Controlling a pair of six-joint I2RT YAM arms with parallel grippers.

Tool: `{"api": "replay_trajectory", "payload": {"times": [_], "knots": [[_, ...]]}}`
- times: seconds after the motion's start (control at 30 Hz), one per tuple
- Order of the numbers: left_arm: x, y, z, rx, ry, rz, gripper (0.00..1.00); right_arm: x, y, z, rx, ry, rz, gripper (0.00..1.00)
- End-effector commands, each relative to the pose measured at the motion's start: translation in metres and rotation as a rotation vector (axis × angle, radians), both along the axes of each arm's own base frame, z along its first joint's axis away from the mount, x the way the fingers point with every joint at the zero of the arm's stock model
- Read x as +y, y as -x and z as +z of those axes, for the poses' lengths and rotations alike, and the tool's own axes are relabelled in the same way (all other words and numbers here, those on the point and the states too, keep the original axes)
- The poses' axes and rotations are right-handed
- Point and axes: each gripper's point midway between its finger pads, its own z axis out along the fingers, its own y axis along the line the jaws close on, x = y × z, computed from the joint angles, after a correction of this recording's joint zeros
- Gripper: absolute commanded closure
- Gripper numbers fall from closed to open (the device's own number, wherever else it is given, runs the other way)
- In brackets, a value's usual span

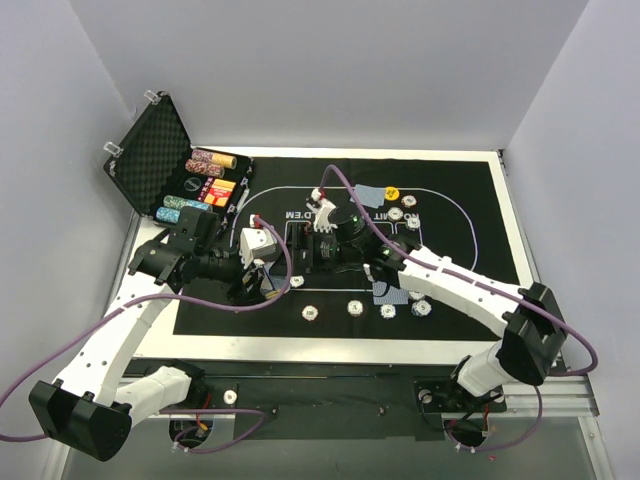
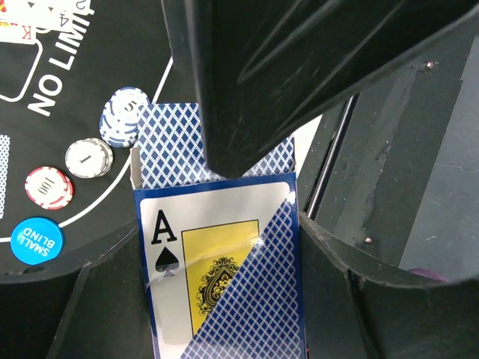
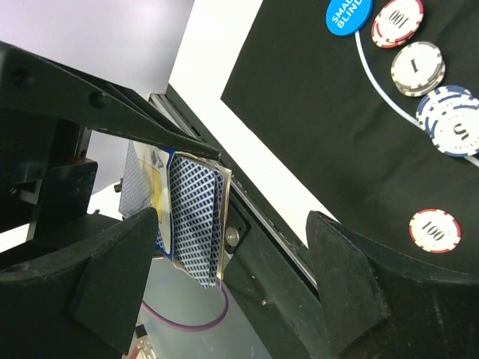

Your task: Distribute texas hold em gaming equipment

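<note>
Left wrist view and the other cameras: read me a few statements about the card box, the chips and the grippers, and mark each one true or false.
1. The left gripper is shut on the blue-patterned card box showing an ace of spades. True.
2. The round blue disc button reads BIG BLIND. False: it reads SMALL BLIND.
3. The blue-and-white striped poker chip stack shows a 5. True.
4. The right gripper is clamped shut. False: its jaws stand wide apart.
5. The black foam-lined case is closed. False: its lid stands open.
</note>
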Motion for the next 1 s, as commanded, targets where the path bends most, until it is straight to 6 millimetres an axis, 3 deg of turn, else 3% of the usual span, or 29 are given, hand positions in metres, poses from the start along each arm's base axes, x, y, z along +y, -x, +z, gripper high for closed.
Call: {"api": "replay_trajectory", "payload": {"times": [0.0, 0.17, 0.4, 0.73, 0.97], "knots": [[-0.009, -0.004, 0.026, -0.064, 0.061, -0.023, 1.00, 0.015, -0.001, 0.015, -0.008, -0.083, 0.010, 0.28], [-0.009, -0.004, 0.027, -0.065, 0.063, -0.024, 1.00, 0.025, 0.002, 0.011, 0.045, -0.138, 0.019, 0.36], [-0.010, -0.005, 0.028, -0.074, 0.067, -0.023, 1.00, 0.019, 0.009, 0.005, 0.073, -0.165, 0.008, 0.51], [-0.013, -0.007, 0.031, -0.069, 0.082, -0.025, 1.00, 0.000, 0.008, -0.007, 0.086, -0.166, -0.041, 0.54], [-0.014, -0.008, 0.033, -0.072, 0.089, -0.023, 1.00, -0.014, 0.000, 0.000, 0.071, -0.189, -0.074, 0.59]]}}
